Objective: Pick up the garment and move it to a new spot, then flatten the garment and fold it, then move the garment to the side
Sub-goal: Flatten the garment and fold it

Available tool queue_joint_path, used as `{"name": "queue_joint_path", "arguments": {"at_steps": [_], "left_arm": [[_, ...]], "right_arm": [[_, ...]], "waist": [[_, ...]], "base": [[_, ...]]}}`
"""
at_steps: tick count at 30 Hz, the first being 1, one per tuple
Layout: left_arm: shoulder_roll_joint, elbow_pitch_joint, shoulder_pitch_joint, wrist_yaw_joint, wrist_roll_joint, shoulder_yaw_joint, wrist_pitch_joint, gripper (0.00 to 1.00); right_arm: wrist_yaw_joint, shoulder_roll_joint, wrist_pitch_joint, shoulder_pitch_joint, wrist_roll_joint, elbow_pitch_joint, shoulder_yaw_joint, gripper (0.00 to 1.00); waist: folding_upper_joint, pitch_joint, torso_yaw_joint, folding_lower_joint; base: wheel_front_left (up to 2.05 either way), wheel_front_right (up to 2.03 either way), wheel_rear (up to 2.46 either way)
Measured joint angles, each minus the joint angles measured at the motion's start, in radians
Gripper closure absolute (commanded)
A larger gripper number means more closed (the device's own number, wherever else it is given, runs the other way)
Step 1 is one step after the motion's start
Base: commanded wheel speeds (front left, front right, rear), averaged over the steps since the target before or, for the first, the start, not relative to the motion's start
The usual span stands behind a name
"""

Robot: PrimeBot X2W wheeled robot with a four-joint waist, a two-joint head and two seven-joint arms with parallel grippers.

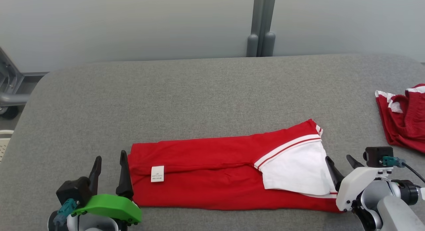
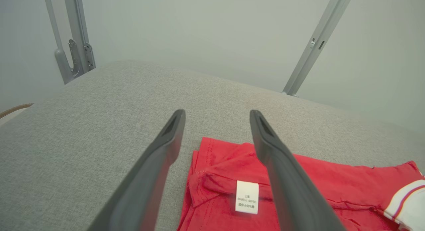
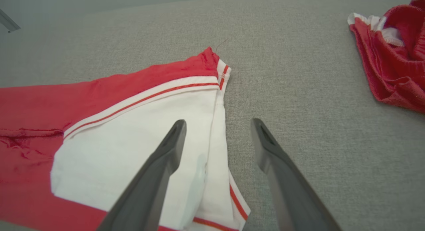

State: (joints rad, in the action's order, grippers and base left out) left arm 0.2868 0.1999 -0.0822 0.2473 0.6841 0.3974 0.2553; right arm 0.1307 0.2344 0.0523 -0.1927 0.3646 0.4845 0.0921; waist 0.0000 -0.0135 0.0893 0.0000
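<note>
left gripper [image 1: 110, 155] and right gripper [image 1: 338, 157], fingers apart, empty, at opposite ends of folded garment [image 1: 206, 171].

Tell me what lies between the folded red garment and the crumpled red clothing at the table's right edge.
Nothing: between the folded garment and the crumpled clothing is bare grey table, seen in the head and right wrist views.
</note>
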Motion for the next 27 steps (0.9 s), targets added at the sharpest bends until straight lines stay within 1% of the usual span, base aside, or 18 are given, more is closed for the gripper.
{"name": "queue_joint_path", "arguments": {"at_steps": [7,12,15,20,26,27], "left_arm": [[-0.007,-0.004,-0.011,-0.002,-0.006,-0.004,0.001,0.0],[-0.006,-0.021,-0.024,-0.002,-0.02,-0.013,0.002,0.0],[-0.002,-0.023,-0.027,-0.002,-0.033,-0.01,0.002,0.0],[0.013,-0.016,-0.032,-0.005,-0.047,-0.007,0.003,0.0],[0.014,-0.012,-0.033,-0.005,-0.048,-0.009,0.003,0.0],[0.014,-0.012,-0.033,-0.005,-0.048,-0.01,0.003,0.0]], "right_arm": [[0.0,0.004,0.064,-0.09,0.053,0.199,0.035,0.0],[0.0,0.003,0.094,-0.167,0.126,0.315,0.058,0.0],[0.0,0.003,0.1,-0.195,0.164,0.348,0.077,0.0],[0.0,0.004,0.114,-0.218,0.218,0.366,0.135,0.0],[0.0,0.011,0.108,-0.242,0.231,0.397,0.21,0.0],[0.0,0.011,0.107,-0.245,0.23,0.406,0.22,0.15]], "waist": [[0.0,0.019,0.039,0.0],[0.0,0.035,0.065,0.0],[0.0,0.041,0.076,0.0],[0.0,0.047,0.09,0.0],[0.0,0.049,0.092,0.0],[0.0,0.049,0.092,0.0]], "base": [[0.0,0.0,0.0],[0.0,0.0,0.0],[0.0,0.0,0.0],[0.0,0.0,0.0],[0.0,0.0,0.0],[0.0,0.0,0.0]]}}
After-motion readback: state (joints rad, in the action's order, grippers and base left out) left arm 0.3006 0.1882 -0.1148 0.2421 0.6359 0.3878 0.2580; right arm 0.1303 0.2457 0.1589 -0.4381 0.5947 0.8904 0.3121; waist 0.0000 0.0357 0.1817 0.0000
